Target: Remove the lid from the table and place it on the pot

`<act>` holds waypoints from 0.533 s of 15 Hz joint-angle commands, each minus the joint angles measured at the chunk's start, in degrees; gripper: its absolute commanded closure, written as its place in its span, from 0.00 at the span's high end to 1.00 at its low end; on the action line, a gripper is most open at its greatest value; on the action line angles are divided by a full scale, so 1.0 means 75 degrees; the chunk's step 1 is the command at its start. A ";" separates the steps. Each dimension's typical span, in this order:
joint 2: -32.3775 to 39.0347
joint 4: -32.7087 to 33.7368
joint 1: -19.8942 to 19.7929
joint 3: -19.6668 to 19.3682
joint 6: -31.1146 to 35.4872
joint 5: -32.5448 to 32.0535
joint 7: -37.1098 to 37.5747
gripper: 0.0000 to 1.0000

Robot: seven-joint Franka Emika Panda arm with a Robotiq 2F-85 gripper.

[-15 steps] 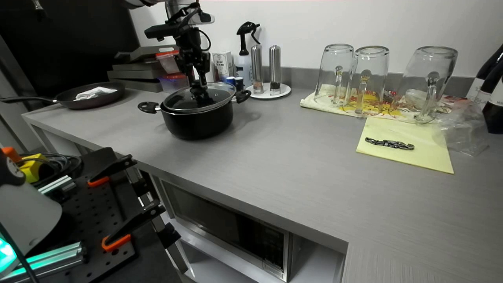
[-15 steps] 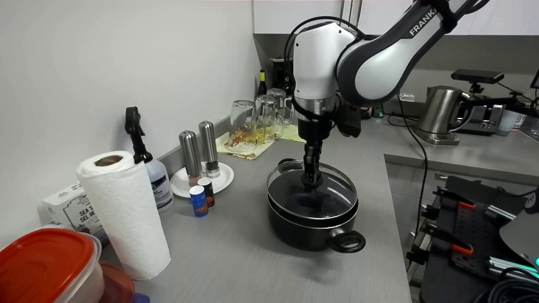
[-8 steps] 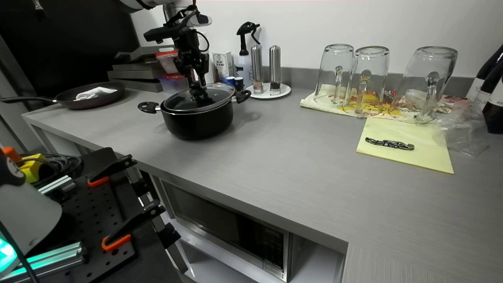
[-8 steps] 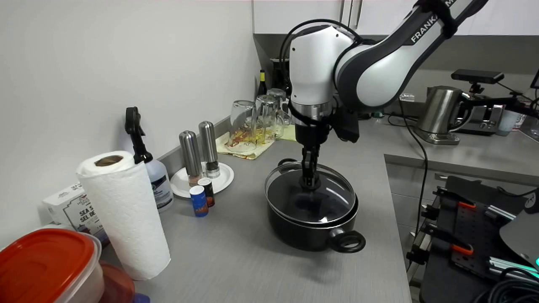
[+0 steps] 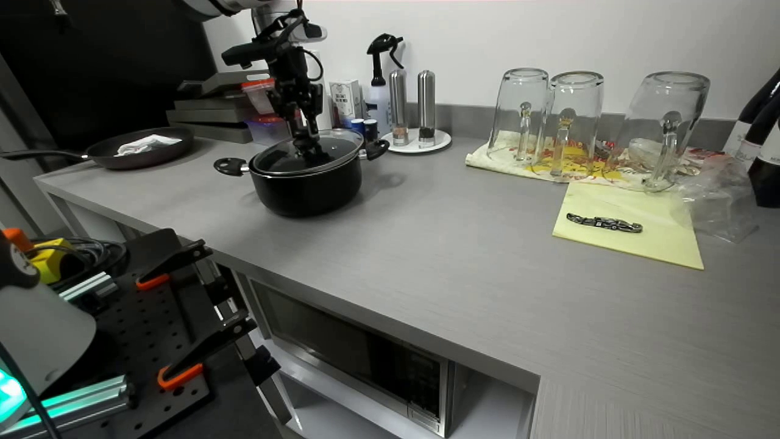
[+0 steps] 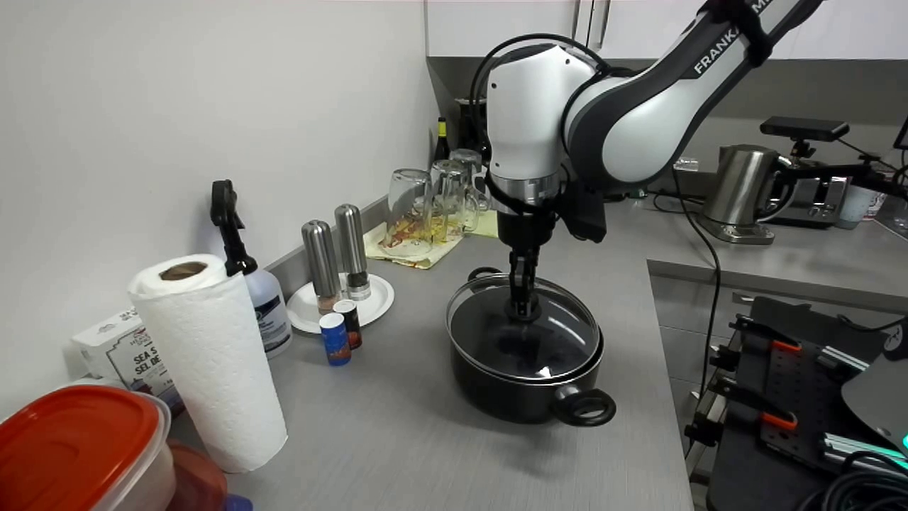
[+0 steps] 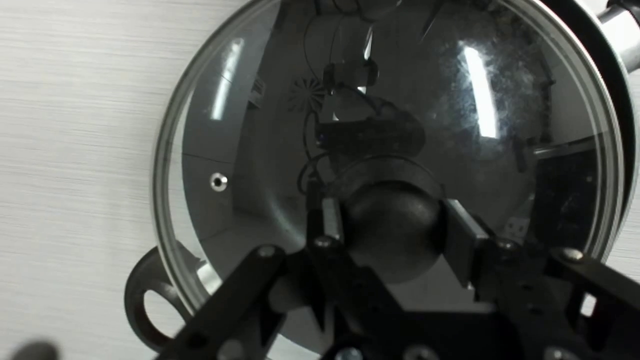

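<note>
In an exterior view, lower centre, the lid (image 6: 521, 351) has dipped slightly, off-centre over the pot (image 6: 496, 399); the gripper (image 7: 394, 220) clasps its knob (image 7: 395, 235); recentring seems needed.

A round clear glass lid (image 6: 521, 349) (metal-rimmed, black-knobbed) was off-centre over a black pot (image 6: 505, 402) on the grey table (image 6: 397, 433).
</note>
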 commanded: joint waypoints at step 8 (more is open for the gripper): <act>-0.0311 -0.0173 0.0117 -0.0007 -0.0205 -0.0129 0.0212 0.25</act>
